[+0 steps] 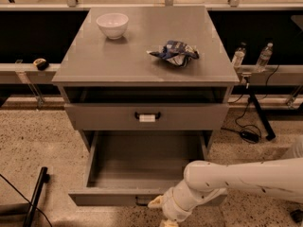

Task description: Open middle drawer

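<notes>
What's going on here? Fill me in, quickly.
A robot arm is working on the grey cabinet's middle drawer. That drawer stands pulled well out, and the gripper sits low against the middle of its front. The drawer above, with a white tag on its handle, sits much further in. A white bowl and a crumpled packet rest on the cabinet top.
</notes>
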Robot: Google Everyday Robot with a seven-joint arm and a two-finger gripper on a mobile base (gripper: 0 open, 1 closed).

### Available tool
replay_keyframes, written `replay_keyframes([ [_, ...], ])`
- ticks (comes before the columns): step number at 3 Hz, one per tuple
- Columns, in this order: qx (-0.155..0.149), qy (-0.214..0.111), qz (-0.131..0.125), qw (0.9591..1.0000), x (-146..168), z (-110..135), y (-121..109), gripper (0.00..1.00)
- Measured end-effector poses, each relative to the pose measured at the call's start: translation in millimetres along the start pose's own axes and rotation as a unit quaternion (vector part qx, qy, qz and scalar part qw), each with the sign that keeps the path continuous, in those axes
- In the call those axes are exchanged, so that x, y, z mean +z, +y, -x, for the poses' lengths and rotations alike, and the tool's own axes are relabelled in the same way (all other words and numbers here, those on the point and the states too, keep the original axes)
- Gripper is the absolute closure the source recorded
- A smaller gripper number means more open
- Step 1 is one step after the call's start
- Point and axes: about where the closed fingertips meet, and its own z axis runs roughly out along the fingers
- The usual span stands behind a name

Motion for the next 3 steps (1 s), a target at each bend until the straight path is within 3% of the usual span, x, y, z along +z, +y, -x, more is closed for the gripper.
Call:
replay_keyframes([
  [1,0.004,-0.023,-0.046,0.9986,-30.5,-8.7,-11.4,0.0],
  [2,0.003,-0.055,-0.106,0.9929,-67.8,-31.7,-16.2,0.0],
  [3,0.003,-0.092,-0.178,0.9797,-102.5,-57.8,-20.6,0.0],
])
